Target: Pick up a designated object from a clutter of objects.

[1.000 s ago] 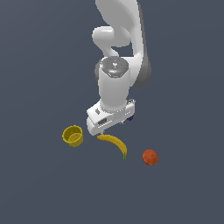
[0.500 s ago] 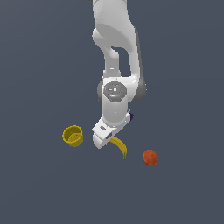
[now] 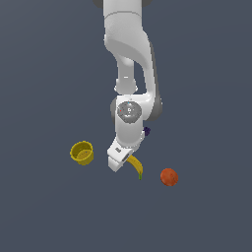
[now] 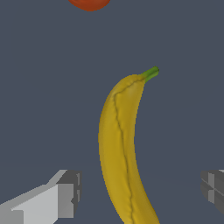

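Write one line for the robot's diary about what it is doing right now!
phase: lined up to grasp | gripper: open, fingers either side of banana | cup, ball: untouched | banana: not lifted

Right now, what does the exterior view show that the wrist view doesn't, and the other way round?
Only the exterior view shows the yellow cup, the tiny dark purple cube beside the arm, and the arm itself lowered over the clutter. Only the wrist view shows the claw open, one finger on each side of the banana with gaps between, plus the green stem tip up close. Both show the banana and the orange-red ball, which the wrist view cuts off at its edge.
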